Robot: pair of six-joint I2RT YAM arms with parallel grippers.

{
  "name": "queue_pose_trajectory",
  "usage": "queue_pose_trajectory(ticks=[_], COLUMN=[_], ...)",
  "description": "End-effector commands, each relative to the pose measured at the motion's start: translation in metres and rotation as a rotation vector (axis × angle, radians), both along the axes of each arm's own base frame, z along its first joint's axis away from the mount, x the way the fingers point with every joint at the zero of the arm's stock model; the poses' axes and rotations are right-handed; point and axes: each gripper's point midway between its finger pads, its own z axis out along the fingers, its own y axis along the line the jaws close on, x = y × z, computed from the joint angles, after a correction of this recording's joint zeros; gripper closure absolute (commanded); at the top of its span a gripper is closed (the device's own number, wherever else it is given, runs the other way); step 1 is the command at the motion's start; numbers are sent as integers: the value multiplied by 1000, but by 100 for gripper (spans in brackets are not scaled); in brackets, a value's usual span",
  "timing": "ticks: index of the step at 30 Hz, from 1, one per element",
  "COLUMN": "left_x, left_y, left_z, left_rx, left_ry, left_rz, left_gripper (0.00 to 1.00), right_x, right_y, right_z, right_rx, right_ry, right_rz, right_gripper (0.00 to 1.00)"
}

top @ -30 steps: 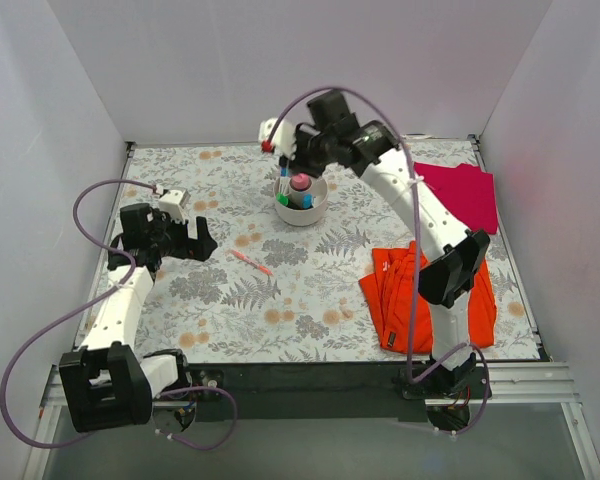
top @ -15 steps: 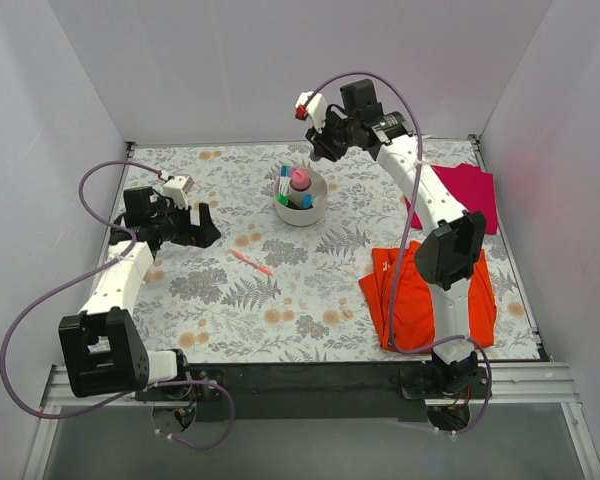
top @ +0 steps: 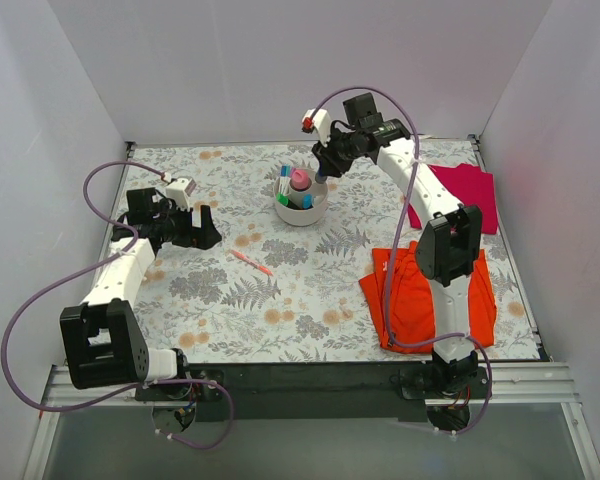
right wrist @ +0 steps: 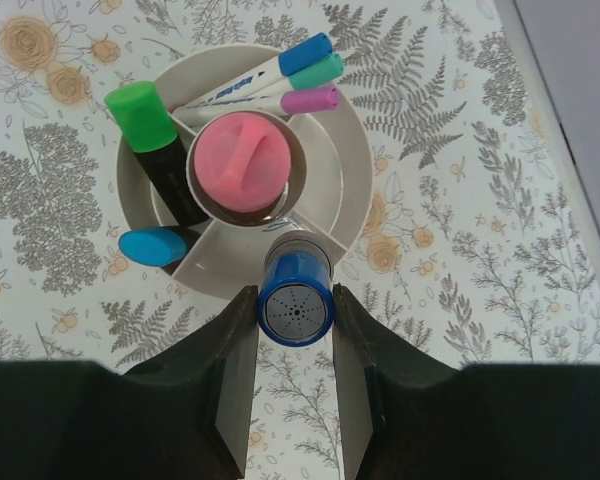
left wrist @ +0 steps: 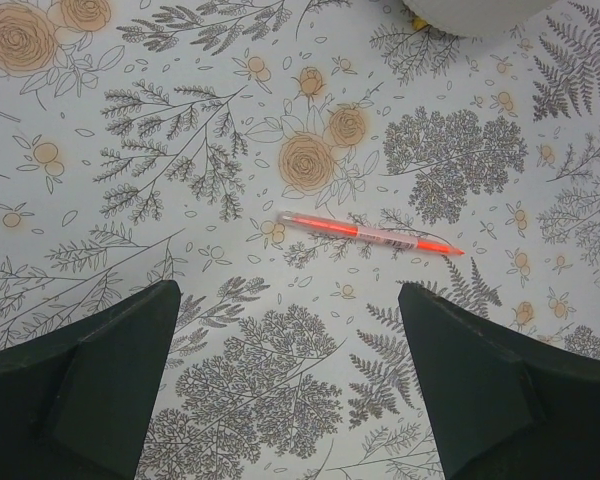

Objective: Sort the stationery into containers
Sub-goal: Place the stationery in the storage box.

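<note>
This is a robot test cell in a lab, not a home or an office. Plain white walls point(top: 310, 70) box in the worktop point(top: 280, 310) on its left, far and right sides; only its near side is open. A printed sheet of ferns and orange flowers covers the worktop. Two white and black robot arms, the left arm point(top: 120, 282) and the right arm point(top: 425, 200), are bolted to a metal rail point(top: 520, 380) along the worktop's near edge. Loose purple cables point(top: 365, 88) loop from them above the worktop.
</note>
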Motion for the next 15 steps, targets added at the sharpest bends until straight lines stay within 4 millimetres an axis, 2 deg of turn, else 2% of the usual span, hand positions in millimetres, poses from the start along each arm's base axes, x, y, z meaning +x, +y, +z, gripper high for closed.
queue_pose_trajectory(ticks=[1,15], left_x=[7,3], left_y=[1,1], left_z=[13,12], left_rx=[17,18], left_ry=[-35,-36], left_rz=[-13,-14], left_gripper=[7,7], right_x=[-17,-31], right_y=[7,13], right_z=[-4,-38], right_rx=[26,-31], right_ry=[65,133], right_rz=[28,47], right_gripper=[99,99])
